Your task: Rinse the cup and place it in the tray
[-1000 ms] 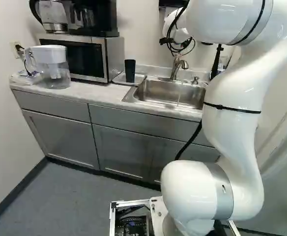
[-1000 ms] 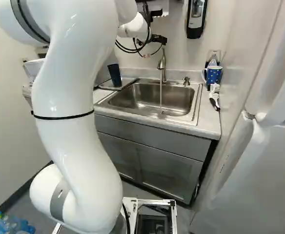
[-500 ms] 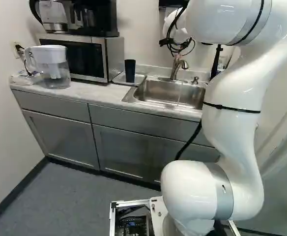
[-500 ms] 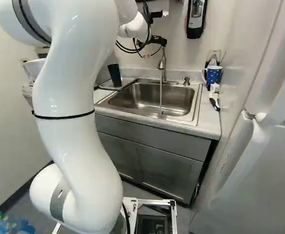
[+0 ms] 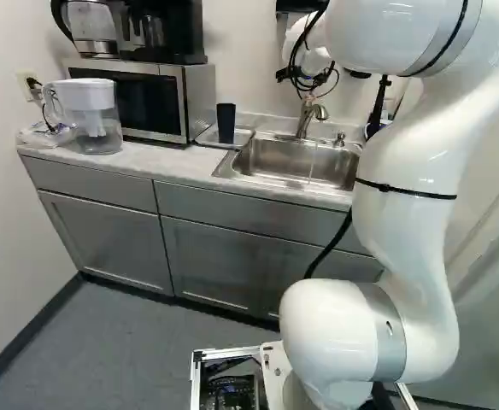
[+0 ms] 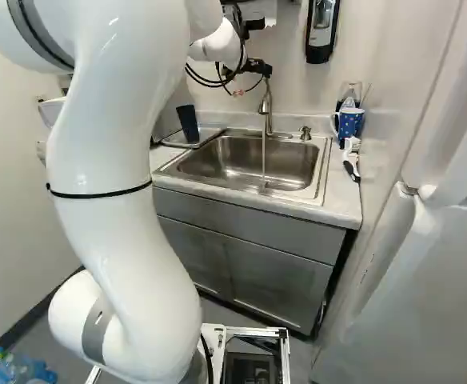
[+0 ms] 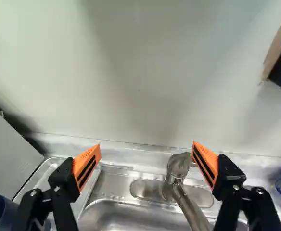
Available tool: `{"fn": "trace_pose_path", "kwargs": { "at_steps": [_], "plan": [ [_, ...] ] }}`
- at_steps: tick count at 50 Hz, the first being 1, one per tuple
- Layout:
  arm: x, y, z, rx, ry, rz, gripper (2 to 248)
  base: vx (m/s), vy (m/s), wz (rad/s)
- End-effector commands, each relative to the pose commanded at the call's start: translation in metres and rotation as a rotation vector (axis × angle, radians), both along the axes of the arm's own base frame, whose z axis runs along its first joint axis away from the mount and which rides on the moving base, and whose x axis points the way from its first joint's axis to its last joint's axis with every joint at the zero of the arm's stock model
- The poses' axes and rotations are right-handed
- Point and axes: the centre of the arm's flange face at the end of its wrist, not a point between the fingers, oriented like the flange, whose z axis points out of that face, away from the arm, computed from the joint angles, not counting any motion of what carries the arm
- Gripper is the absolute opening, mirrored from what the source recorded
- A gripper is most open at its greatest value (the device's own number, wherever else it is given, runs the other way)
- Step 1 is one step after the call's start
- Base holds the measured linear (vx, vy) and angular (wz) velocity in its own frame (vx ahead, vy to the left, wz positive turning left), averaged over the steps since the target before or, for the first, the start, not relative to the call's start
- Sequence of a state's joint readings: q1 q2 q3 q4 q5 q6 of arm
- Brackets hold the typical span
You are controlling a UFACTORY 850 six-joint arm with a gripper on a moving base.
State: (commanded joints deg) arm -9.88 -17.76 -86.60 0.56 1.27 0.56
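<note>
Presently: your gripper [image 6: 257, 67], one, jaws wide apart, above the sink [image 6: 323, 172].
Outside and below your left jaw: dark cup [image 5: 226, 124], one, upright on the tray [image 5: 243, 137]. Low between your jaws as you look along them: faucet [image 7: 178, 168], one, with a thin stream of water [image 6: 263, 160] falling into the sink. Outside and below your right jaw: blue patterned mug [image 6: 350, 122], one, on the counter.

The left base view looks from the arm's [image 5: 416, 231] 7 o'clock, the right base view from its 5 o'clock; both face 12 o'clock, slightly down, sharing the sink [image 6: 229, 164]. Much nearer, the wrist view faces the wall [image 7: 131, 72], sharing the faucet [image 7: 178, 168]
</note>
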Motion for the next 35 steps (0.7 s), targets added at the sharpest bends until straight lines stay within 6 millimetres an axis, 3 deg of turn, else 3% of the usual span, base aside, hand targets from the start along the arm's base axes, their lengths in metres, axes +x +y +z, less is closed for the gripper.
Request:
{"fn": "trace_pose_path", "kwargs": {
  "at_steps": [17,35],
  "plan": [
    [-0.013,0.007,0.0,0.003,0.016,0.007,247,0.0,0.0,0.0],
    [-0.013,0.007,0.0,0.003,0.017,0.008,247,0.0,0.0,0.0]
  ]
}}
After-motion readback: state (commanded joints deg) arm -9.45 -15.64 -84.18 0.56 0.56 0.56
